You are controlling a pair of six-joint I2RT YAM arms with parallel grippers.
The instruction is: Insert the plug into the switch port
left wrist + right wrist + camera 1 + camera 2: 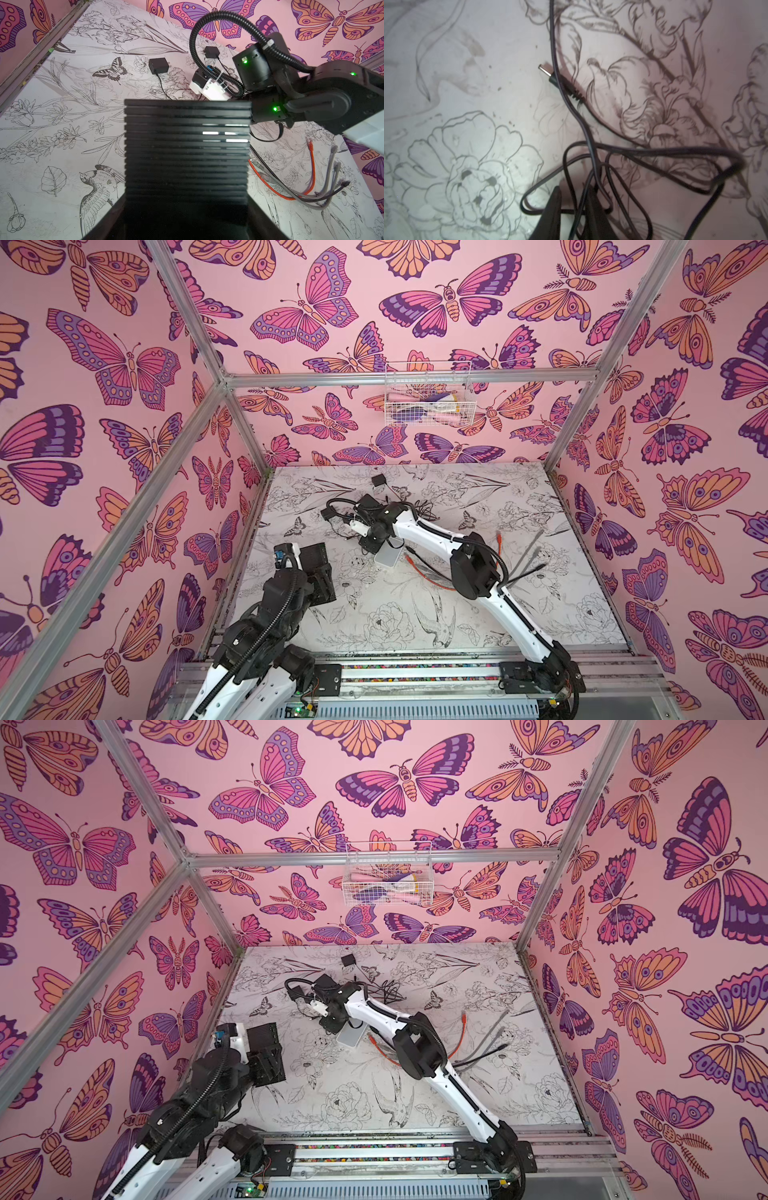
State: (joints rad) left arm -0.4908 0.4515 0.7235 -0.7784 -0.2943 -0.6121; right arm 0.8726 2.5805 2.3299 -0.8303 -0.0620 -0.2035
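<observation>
Reaching from the lower right toward the centre in both top views, the right arm [432, 537] stretches low over the floral table [519, 614], elbow bent up right of centre, wrist turned down. The right gripper [369, 546] hangs just beside the white switch [387, 560], which lies flat near the table's middle. In the right wrist view its dark fingertips [553, 199] stand close together at the bottom of the frame, with strands of thin black cable [654, 150] running through the narrow gap; whether they pinch it I cannot tell. The plug [548, 72], a small barrel tip, lies loose on the table in the upper middle of that frame, a strand crossing it, well apart from the fingertips.

At lower left the left arm [270, 605] is folded up close to the left frame rail [232, 572]. The left gripper [320, 572] is raised off the table, a black ribbed block held between its jaws.

Bare table shows at lower centre, between the two arms. Orange and grey network cables [528, 556] sprawl right of centre by the right elbow. A black adapter [378, 480] sits near the back edge.
</observation>
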